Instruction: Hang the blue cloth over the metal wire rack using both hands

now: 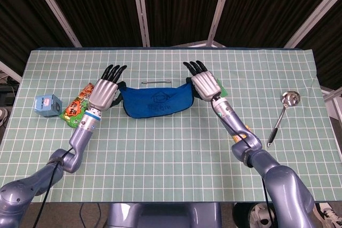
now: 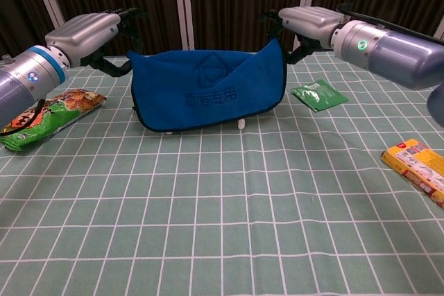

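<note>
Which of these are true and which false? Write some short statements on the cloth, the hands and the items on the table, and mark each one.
1. The blue cloth with a printed logo hangs spread between the two hands. True.
2. The left hand holds the cloth's left end. True.
3. The metal ladle lies beside the left hand. False: it lies on the table's far right side.
4. The green snack packet lies under the right hand. False: it lies below the left arm.
5. The small green sachet lies on the checked table mat. True.
</note>
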You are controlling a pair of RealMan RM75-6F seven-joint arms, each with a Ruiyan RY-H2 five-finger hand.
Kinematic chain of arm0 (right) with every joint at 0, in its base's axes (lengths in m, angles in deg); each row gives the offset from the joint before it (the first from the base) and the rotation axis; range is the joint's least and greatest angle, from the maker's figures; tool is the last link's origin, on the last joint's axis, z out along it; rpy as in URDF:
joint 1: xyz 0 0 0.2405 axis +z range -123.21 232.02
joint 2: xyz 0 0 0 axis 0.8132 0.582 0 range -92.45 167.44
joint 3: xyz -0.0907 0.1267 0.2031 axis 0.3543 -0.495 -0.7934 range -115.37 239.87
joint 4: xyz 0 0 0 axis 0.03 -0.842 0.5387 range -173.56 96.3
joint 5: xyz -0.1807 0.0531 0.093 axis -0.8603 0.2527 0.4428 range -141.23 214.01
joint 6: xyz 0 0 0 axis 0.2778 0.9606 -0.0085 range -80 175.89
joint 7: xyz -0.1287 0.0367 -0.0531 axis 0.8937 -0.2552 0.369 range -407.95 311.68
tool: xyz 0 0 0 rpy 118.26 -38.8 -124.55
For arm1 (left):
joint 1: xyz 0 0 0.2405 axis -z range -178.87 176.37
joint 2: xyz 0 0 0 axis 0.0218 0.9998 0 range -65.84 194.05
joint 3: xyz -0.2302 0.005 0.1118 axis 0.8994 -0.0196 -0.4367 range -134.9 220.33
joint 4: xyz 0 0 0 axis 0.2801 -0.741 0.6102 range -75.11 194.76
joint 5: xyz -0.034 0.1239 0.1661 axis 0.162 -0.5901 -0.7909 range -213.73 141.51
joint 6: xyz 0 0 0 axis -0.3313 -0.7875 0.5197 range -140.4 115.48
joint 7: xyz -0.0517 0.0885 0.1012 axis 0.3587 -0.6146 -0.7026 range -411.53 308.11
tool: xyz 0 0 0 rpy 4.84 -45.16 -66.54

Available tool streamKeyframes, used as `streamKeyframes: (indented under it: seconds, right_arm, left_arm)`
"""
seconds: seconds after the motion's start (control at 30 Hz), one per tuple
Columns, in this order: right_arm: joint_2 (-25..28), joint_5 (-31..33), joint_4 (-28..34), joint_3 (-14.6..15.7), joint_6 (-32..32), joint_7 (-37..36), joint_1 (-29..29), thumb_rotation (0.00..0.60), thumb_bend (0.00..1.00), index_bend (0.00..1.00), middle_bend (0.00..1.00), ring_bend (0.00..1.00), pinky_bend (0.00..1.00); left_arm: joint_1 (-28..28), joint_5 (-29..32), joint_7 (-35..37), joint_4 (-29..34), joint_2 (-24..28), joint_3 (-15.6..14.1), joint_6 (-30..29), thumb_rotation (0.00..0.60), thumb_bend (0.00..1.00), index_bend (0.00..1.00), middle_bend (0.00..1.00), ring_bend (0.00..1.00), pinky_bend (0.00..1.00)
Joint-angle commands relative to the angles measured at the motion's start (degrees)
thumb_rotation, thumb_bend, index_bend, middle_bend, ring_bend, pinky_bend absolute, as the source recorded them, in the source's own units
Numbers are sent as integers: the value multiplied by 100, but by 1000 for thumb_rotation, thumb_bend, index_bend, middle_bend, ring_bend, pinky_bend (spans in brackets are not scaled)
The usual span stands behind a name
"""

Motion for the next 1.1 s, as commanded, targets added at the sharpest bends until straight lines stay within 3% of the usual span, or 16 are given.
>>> streamKeyframes:
  seconds: [0.03, 0.17, 0.33, 0.4, 0.5, 0.57, 0.67, 1.1]
  right_arm:
    - [28, -24, 23, 30, -15, -31, -16, 600, 438, 304, 40, 0, 12]
    - [80, -62, 81, 54, 23, -105, -37, 600, 344, 113, 40, 0, 12]
    - [118, -90, 125, 53, 112, -118, -47, 600, 321, 50, 40, 0, 8]
    - [141, -100, 148, 55, 146, -100, -55, 600, 319, 45, 40, 0, 6]
    - [169, -95, 183, 47, 168, -77, -72, 600, 319, 45, 40, 0, 2]
    - [203, -92, 221, 43, 195, -55, -94, 600, 319, 45, 40, 0, 1]
    - [259, -85, 289, 35, 243, -17, -131, 600, 318, 45, 40, 0, 0]
    - [940, -225, 1205, 111, 940, 390, -546, 600, 319, 45, 40, 0, 0]
  left_arm:
    - [3, -2, -3, 4, -4, -5, 5, 600, 529, 816, 0, 0, 0]
    - [10, 10, -11, 6, -18, 2, 12, 600, 531, 815, 0, 0, 0]
    - [6, 12, -23, 3, -10, 1, -1, 600, 531, 735, 0, 0, 0]
    - [-5, 18, -25, 9, 0, -5, 8, 600, 512, 566, 0, 0, 0]
    - [-18, 67, -45, 68, 42, -3, 114, 600, 288, 94, 0, 0, 0]
    - [-35, 140, -143, 153, 95, 24, 200, 600, 153, 1, 0, 0, 0]
    - [-67, 272, -348, 332, 189, 87, 302, 600, 63, 0, 0, 0, 0]
    - [-543, 330, -657, 1370, 977, 122, -261, 600, 56, 0, 0, 0, 0]
